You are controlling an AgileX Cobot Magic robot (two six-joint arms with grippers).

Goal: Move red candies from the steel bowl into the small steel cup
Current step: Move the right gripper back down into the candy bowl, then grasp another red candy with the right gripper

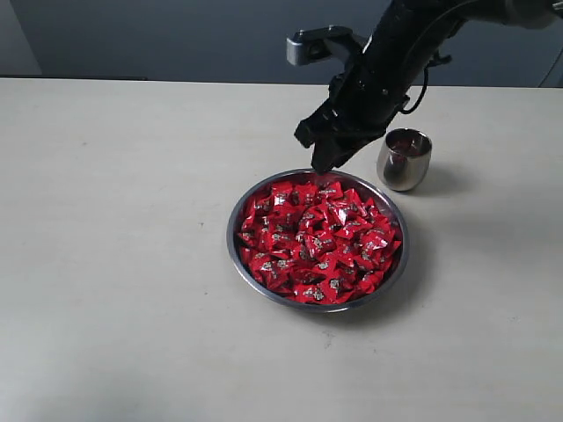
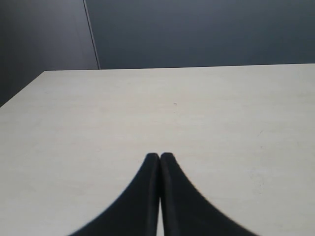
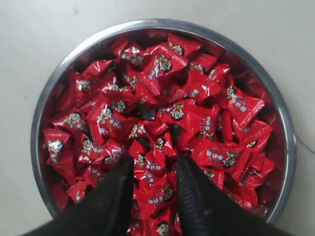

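Observation:
The steel bowl (image 1: 264,294) sits mid-table, heaped with red candies (image 1: 317,237). To its back right stands the small steel cup (image 1: 405,159), with something dark red showing inside. My right gripper (image 1: 322,162) hangs well above the candies in the bowl, tips pointing down. In the right wrist view its jaws (image 3: 155,162) stand apart over the candies (image 3: 162,98) inside the bowl's rim (image 3: 152,23), and I see nothing pinched between them. My left gripper (image 2: 160,157) is shut and empty over bare table; it does not show in the exterior view.
The pale table (image 1: 114,220) spreads wide to the left of the bowl and in front of it. A dark wall (image 1: 176,35) runs behind the table's far edge. The right arm (image 1: 396,53) reaches in from the upper right, above the cup.

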